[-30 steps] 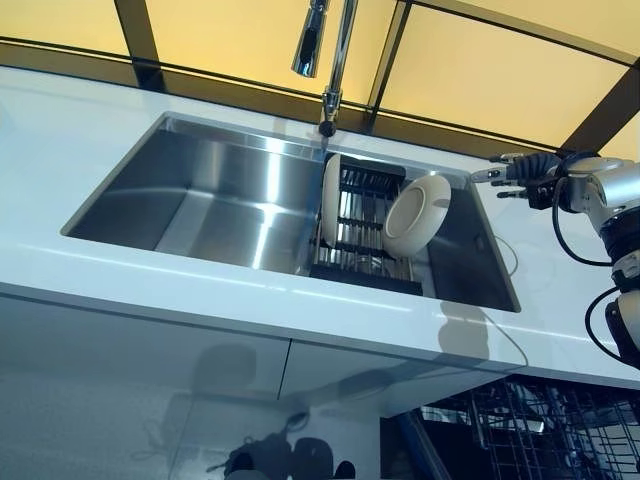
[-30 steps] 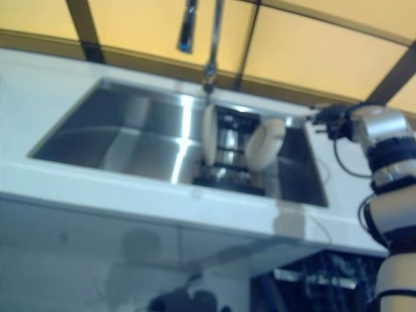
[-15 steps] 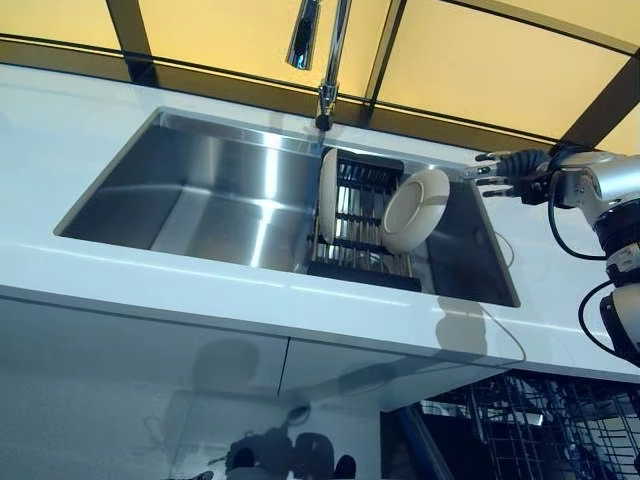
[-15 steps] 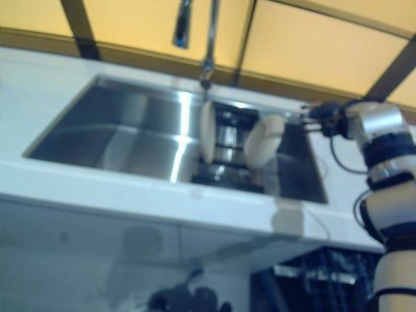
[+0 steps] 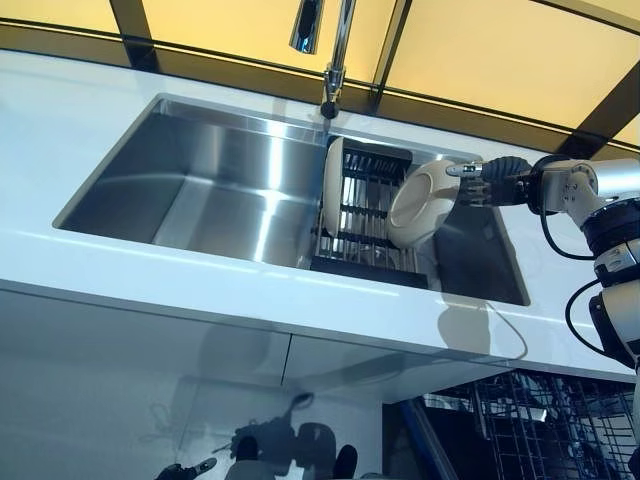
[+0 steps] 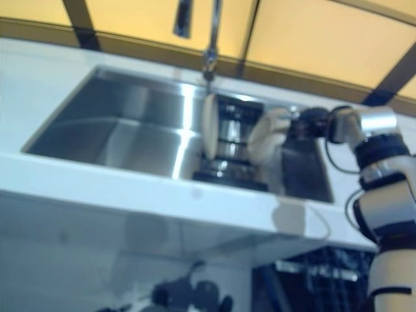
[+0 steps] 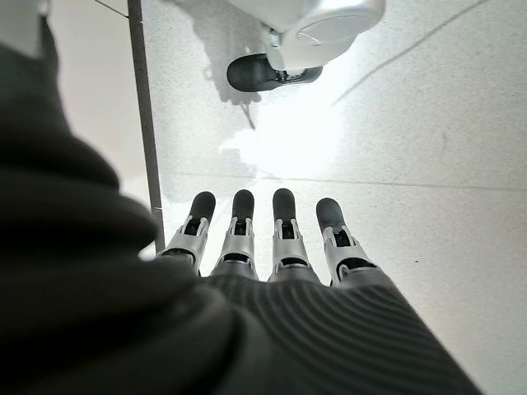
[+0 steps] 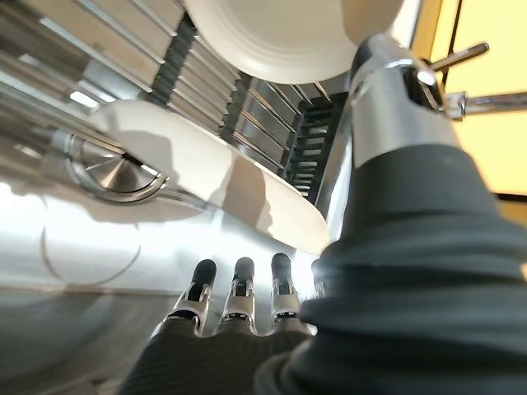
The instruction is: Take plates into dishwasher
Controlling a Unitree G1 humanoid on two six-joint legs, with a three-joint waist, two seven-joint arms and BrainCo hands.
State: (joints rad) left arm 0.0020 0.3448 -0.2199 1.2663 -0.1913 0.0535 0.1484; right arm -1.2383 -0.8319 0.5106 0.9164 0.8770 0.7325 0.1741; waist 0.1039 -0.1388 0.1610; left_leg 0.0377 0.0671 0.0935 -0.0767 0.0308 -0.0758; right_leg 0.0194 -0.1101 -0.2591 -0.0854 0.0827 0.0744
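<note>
reaching right robot hand (image 5: 487, 182) beside plate (image 5: 421, 202)

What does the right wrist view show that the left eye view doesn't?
Only the right wrist view shows the sink drain and the right hand's straight fingers just short of the near plate's rim. Only the left eye view shows the counter and dishwasher rack below. Both show the two plates standing in the black rack with the right hand at the nearer one.
</note>
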